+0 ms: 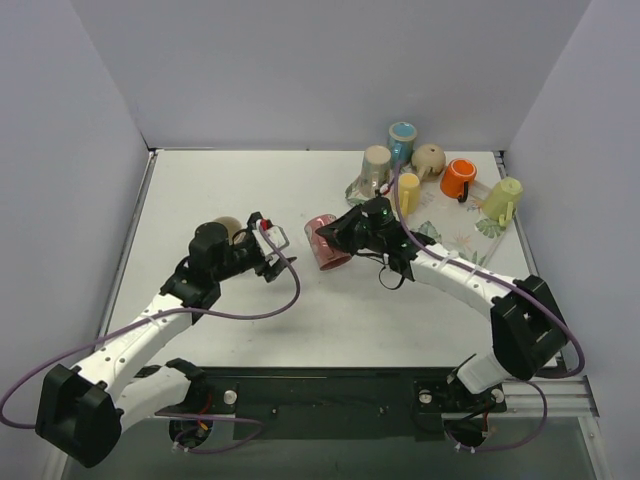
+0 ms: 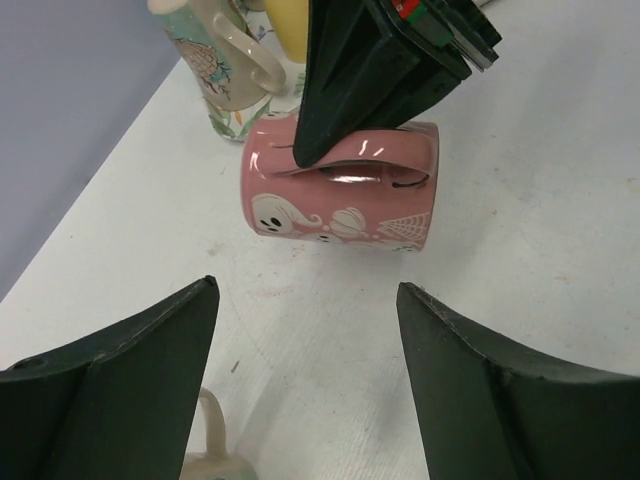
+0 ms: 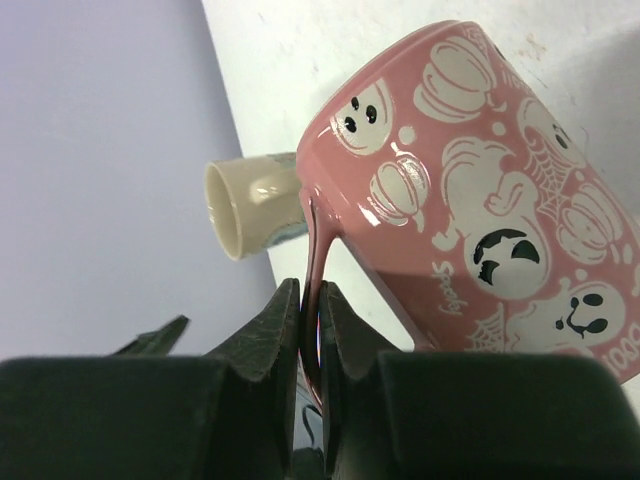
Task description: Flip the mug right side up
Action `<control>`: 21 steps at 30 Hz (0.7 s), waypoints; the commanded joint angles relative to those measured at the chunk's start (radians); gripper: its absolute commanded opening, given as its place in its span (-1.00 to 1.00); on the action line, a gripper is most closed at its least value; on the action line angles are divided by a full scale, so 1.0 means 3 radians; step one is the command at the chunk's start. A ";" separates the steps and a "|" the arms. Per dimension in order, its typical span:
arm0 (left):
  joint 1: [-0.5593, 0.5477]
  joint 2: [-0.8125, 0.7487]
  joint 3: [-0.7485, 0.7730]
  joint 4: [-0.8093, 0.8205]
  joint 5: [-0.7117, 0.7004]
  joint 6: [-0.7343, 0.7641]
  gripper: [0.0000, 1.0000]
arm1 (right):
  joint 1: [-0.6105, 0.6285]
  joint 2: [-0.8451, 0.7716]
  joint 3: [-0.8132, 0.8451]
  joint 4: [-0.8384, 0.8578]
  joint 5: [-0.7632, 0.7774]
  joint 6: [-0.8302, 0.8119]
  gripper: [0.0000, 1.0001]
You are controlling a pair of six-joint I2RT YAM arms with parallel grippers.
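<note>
A pink mug [image 1: 325, 243] with white ghosts and pumpkins hangs on its side in the air above the table's middle, held by my right gripper; it also shows in the left wrist view [image 2: 340, 198] and the right wrist view [image 3: 470, 190]. My right gripper [image 1: 345, 232] is shut on the mug's handle [image 3: 318, 255], its jaws pinching the handle from both sides [image 3: 311, 300]. My left gripper [image 1: 268, 240] is open and empty, a short way left of the pink mug, its fingers [image 2: 160, 340] spread over bare table. A cream mug [image 1: 230, 230] sits under the left wrist.
Several mugs stand at the back right on a leaf-patterned mat [image 1: 455, 225]: a beige one [image 1: 377, 166], a blue one [image 1: 402, 140], a yellow one [image 1: 408, 190], an orange one [image 1: 458, 178], a pale green one [image 1: 502, 198]. Grey walls close the back and sides.
</note>
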 commanded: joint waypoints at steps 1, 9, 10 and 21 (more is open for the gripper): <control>0.0018 -0.0100 0.0097 0.0143 0.0138 -0.0153 0.66 | 0.0130 -0.0394 0.0305 0.0674 0.0503 0.0203 -1.00; -0.0003 -0.0146 -0.0368 0.1042 0.0511 0.0072 0.75 | 0.0299 -0.0589 0.0244 0.1118 0.1250 0.0514 -1.00; -0.0018 -0.0121 -0.0434 0.1246 0.0491 0.0067 0.75 | 0.0320 -0.0604 0.0264 0.1124 0.1342 0.0540 -1.00; -0.0550 0.0262 -0.0788 0.2924 -0.0812 0.0133 0.77 | 0.0678 -0.0635 0.0361 0.1538 0.1946 0.0571 -1.00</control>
